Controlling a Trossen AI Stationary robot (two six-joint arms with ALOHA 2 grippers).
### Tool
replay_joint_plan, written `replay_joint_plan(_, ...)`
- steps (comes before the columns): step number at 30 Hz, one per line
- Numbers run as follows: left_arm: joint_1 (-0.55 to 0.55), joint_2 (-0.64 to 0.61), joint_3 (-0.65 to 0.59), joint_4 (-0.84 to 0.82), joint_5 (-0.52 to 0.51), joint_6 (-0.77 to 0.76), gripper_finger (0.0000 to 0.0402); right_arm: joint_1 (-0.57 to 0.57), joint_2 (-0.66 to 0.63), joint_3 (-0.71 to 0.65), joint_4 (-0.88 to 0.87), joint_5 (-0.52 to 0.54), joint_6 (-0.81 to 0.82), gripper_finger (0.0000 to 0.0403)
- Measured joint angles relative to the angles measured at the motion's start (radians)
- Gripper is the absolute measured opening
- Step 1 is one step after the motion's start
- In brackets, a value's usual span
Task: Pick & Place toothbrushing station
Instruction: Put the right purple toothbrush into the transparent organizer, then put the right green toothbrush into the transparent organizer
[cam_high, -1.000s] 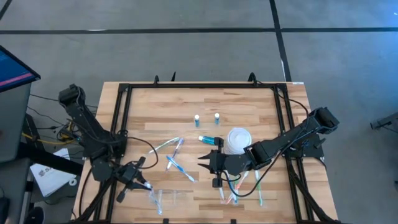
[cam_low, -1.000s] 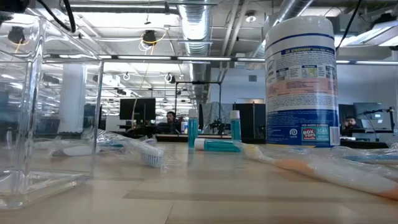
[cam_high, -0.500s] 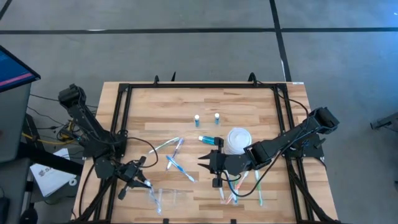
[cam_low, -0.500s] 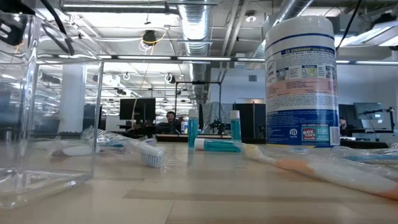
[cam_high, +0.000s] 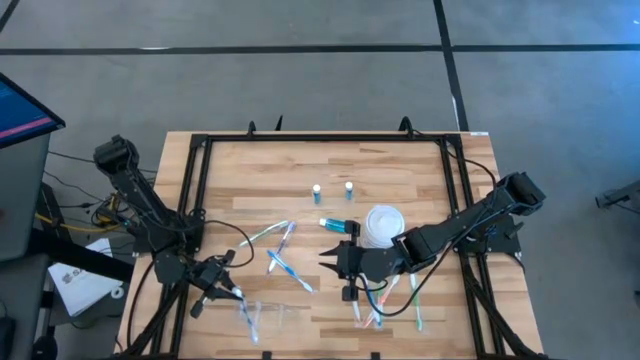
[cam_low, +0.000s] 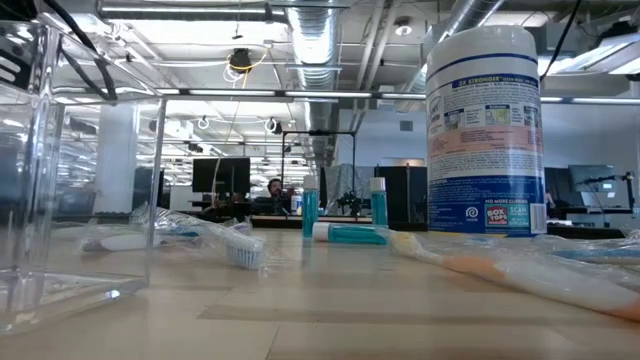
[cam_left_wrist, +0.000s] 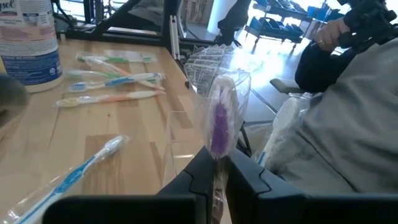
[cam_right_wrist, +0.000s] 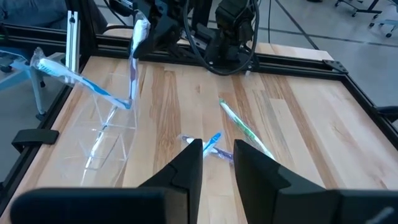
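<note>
My left gripper (cam_high: 222, 292) is at the near left, shut on a wrapped toothbrush with purple bristles (cam_left_wrist: 219, 121). It holds this over a clear plastic holder (cam_high: 262, 315). A blue toothbrush (cam_right_wrist: 74, 81) leans in that holder. Loose toothbrushes (cam_high: 385, 300) lie at the table's middle (cam_high: 280, 255) and under the right arm. Two small blue bottles (cam_high: 317, 189) (cam_high: 349, 187) stand at the far middle, and one (cam_high: 335, 225) lies on its side. My right gripper (cam_high: 328, 262) hovers over the middle, open, with nothing between its fingers. My left gripper pinches the toothbrush's handle (cam_left_wrist: 216, 177) between its two fingers, below the head. The fingers come nearly level from the table's left and lie across the handle. The brush stands about upright, head up. In the right wrist view its lower end (cam_right_wrist: 130, 99) reaches down to the clear holder.
A white wipes canister (cam_high: 383, 225) stands right of the middle, beside the right arm. A black frame (cam_high: 200, 150) runs round the wooden table. A person in grey (cam_left_wrist: 348, 124) sits past the table's near left corner.
My left gripper has sunk a little with the toothbrush, toward the clear holder; the brush has stayed upright in the hold.
</note>
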Motion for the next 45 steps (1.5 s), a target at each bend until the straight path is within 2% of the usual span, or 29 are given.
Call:
replay_joint_plan(13,0.0,0.154,0.001,0.132,0.001,0.004,0.0021,0.0,0.0,0.0,-0.01,0.0,0.0,0.0082)
replay_joint_plan(26,0.0,0.163,0.0,0.143,0.011,0.003,0.0026,0.0,0.0,0.0,-0.015,0.0,-0.003,0.0082)
replay_joint_plan(31,0.0,0.165,-0.003,0.142,0.029,0.002,0.0053,-0.002,0.0,0.0,-0.016,0.0,-0.002,0.0082)
replay_joint_plan(45,0.0,0.164,-0.002,0.194,0.024,0.031,0.0171,-0.002,0.0,0.0,-0.024,0.0,0.0,0.0082)
